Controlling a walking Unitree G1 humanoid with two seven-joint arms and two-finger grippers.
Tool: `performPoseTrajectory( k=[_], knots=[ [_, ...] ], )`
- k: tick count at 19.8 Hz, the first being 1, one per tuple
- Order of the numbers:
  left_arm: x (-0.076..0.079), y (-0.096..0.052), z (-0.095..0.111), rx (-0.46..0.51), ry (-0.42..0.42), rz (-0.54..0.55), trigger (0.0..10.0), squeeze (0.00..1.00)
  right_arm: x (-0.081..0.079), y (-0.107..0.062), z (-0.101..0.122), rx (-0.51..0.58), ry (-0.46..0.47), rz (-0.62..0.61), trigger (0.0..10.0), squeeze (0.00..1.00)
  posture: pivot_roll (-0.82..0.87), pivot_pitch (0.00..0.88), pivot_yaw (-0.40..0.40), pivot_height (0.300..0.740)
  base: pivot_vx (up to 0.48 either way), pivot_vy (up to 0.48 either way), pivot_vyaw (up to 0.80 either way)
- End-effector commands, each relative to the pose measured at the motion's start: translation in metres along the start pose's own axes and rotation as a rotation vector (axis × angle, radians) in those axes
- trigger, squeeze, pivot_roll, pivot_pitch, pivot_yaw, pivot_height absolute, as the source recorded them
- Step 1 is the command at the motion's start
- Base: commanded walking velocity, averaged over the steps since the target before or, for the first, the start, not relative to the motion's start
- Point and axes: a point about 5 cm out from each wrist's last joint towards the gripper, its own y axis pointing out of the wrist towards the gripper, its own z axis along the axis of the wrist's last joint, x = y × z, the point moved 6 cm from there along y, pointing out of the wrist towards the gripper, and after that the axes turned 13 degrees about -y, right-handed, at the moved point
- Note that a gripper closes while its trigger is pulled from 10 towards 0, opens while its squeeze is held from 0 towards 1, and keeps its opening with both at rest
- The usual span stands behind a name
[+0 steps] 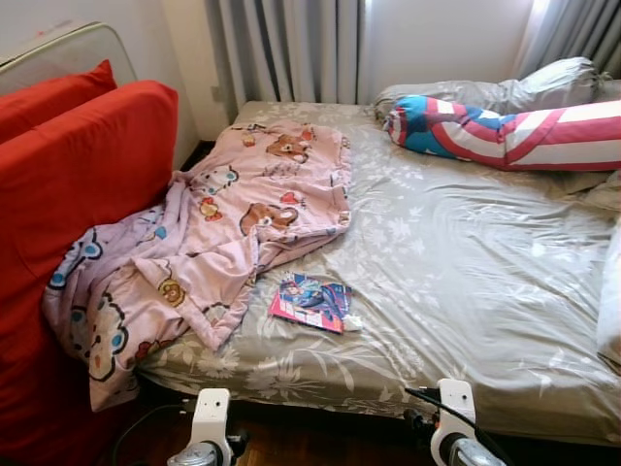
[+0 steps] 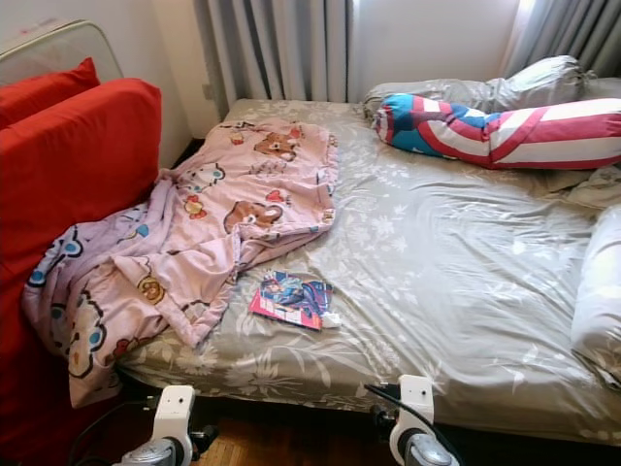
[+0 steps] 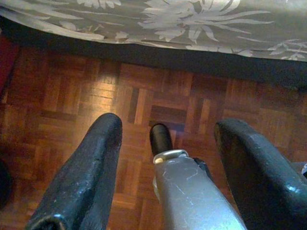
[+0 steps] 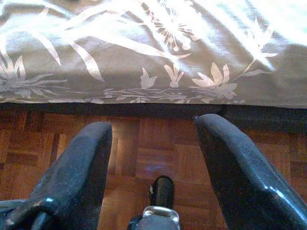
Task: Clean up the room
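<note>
A pink cartoon-print blanket (image 1: 233,223) lies crumpled over the bed's left side and spills off its near left corner. A colourful comic book (image 1: 310,302) lies flat on the grey floral sheet (image 1: 466,262) near the front edge. A red, white and blue bolster (image 1: 505,131) rests at the bed's far right. Both arms hang low before the bed's front edge. My left gripper (image 3: 165,158) is open over the parquet floor. My right gripper (image 4: 153,158) is also open, pointing at the sheet's hanging edge (image 4: 144,72).
A red sofa or cushion stack (image 1: 68,194) stands close on the left, touching the blanket. Grey pillows (image 1: 543,87) lie at the far right, grey curtains (image 1: 291,49) hang behind. Wooden parquet (image 3: 72,96) runs under the bed's front edge.
</note>
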Motion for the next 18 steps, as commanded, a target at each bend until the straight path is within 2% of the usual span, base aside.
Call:
performPoseTrajectory(
  k=[1,3,4,5,6,8,11,14,18],
  knots=[
    [-0.003,-0.001,-0.006,-0.018,-0.016,0.006,10.0,0.0,0.004,0.0,0.004,0.016,0.033,-0.019,10.0,0.0,-0.04,0.0,0.009,0.74,0.0,0.0,0.0],
    [-0.003,-0.001,-0.006,-0.019,-0.018,0.007,10.0,0.0,0.006,0.0,-0.001,-0.003,0.085,-0.061,10.0,0.0,-0.04,0.0,0.009,0.74,0.0,0.0,0.0],
    [-0.003,-0.001,-0.007,-0.02,-0.02,0.007,10.0,0.0,0.004,0.0,-0.003,-0.011,0.087,-0.061,10.0,0.0,-0.04,0.0,0.009,0.74,0.0,0.0,0.0],
    [-0.002,-0.001,-0.007,-0.02,-0.027,0.006,10.0,0.0,-0.006,0.001,-0.005,-0.018,0.069,-0.044,10.0,0.0,-0.03,0.0,0.008,0.74,0.0,0.0,0.0],
    [-0.002,-0.001,-0.007,-0.02,-0.027,0.006,10.0,0.0,-0.006,0.001,-0.005,-0.018,0.069,-0.044,10.0,0.0,-0.03,0.0,0.008,0.74,0.0,0.0,0.0],
    [-0.002,-0.001,-0.007,-0.02,-0.034,0.007,10.0,0.0,0.005,0.0,-0.001,-0.01,0.074,-0.063,10.0,0.0,-0.03,0.0,0.007,0.74,0.0,0.0,0.0],
    [-0.002,-0.001,-0.009,-0.023,-0.045,0.007,10.0,0.0,0.006,0.001,0.003,-0.006,-0.015,-0.073,10.0,0.0,-0.03,0.0,0.003,0.74,0.0,0.0,0.0],
    [-0.003,-0.001,-0.011,-0.036,-0.035,0.013,10.0,0.0,-0.002,0.002,0.008,0.01,-0.04,-0.046,10.0,0.0,-0.03,0.0,0.003,0.74,0.0,0.0,0.0],
    [-0.003,-0.001,-0.011,-0.037,-0.035,0.013,10.0,0.0,-0.001,0.002,0.005,0.006,-0.006,-0.054,10.0,0.0,-0.03,0.0,0.002,0.74,0.0,0.379,0.0]
  ],
)
